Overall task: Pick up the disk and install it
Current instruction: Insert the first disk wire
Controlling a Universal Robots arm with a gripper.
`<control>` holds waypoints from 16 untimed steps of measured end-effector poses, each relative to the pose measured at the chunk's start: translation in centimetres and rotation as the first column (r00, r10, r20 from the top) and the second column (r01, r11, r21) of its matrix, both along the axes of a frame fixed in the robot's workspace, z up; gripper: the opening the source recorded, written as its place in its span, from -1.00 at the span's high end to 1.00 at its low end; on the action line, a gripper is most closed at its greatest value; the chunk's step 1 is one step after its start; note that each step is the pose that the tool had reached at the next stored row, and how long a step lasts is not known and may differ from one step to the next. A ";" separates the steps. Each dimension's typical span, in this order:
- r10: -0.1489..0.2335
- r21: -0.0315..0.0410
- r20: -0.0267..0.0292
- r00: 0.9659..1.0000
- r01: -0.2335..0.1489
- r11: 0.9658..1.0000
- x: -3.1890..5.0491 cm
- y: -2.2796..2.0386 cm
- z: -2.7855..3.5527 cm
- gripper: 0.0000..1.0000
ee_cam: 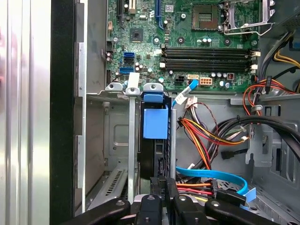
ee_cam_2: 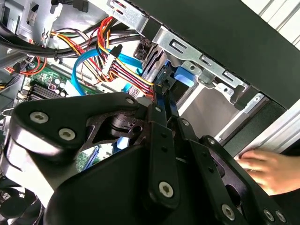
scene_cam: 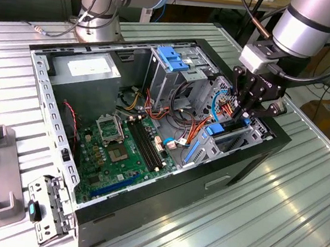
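The tool is closed on the disk (blue rails showing), which stands edgewise in the drive bay of the computer case beside coloured cables.

Quick headcount from where I'm standing: one open computer case on the slatted table, with one green motherboard inside. One grey power-supply box in the corner. Two robot arms around: one over the case carrying the single gripper, plus one more arm base behind. Several blue latches on the metal cages. One person's hand in the second wrist view.
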State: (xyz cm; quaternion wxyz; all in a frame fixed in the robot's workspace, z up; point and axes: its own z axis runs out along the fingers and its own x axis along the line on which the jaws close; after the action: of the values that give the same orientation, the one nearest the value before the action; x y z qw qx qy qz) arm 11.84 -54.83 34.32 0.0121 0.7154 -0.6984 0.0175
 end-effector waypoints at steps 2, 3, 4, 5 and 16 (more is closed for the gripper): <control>0.000 0.000 0.000 1.000 0.000 1.000 0.00 0.00 -0.01 0.67; 0.000 0.000 0.000 1.000 0.000 1.000 0.00 0.00 0.01 0.65; 0.000 0.000 0.000 1.000 0.000 1.000 0.00 0.00 0.13 0.53; 0.000 0.000 0.000 1.000 0.000 1.000 0.00 0.00 0.31 0.53; 0.000 0.000 0.000 1.000 0.000 1.000 0.00 0.00 0.85 0.79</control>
State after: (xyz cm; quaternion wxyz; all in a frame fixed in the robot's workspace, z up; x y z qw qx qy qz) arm 11.83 -54.83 35.17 0.0121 0.7154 -0.6984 0.0175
